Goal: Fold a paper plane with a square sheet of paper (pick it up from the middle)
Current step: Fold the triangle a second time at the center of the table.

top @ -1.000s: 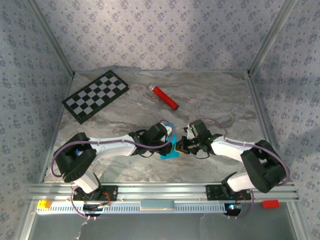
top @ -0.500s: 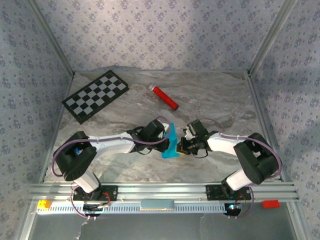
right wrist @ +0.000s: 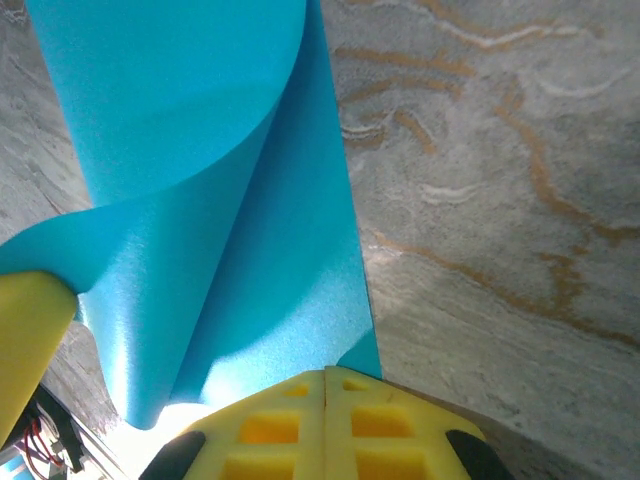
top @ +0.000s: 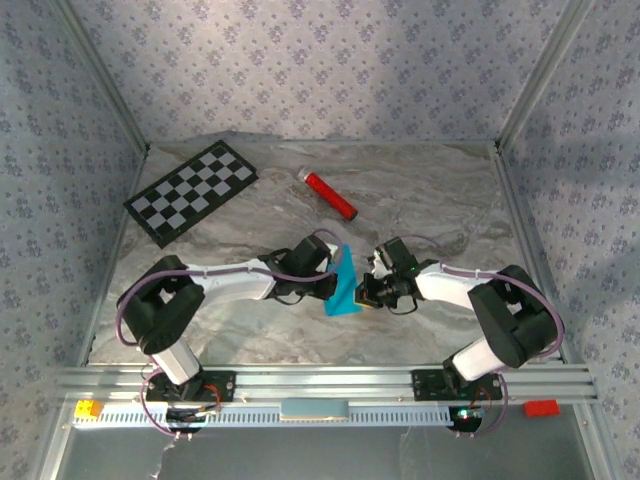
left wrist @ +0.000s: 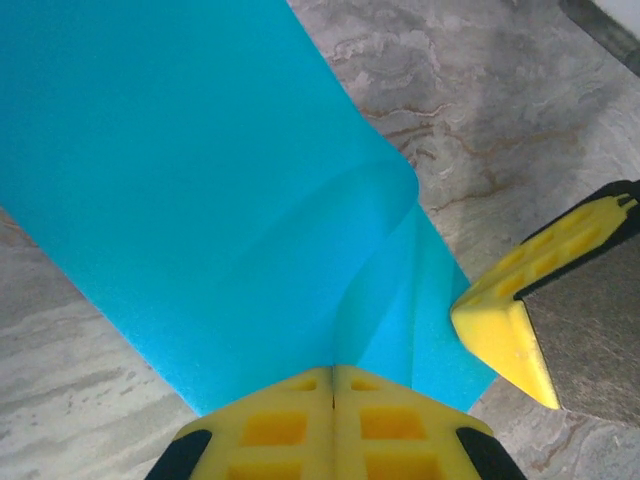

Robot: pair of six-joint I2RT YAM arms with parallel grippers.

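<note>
The paper [top: 343,285] lies bent over on the middle of the worktop [top: 420,200]. The left jaws and right jaws each pinch one edge tight. To fold it well, line the edges up evenly, then press flat.

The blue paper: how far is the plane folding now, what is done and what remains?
Done: the square sheet of paper has been picked up and now lies loosely folded over on the table. In hand: the left gripper and the right gripper are both shut on it, and it bends over in a soft curve, not a pressed crease. To do: no pointed nose or centre crease shows, so nearly all the folding remains.
</note>
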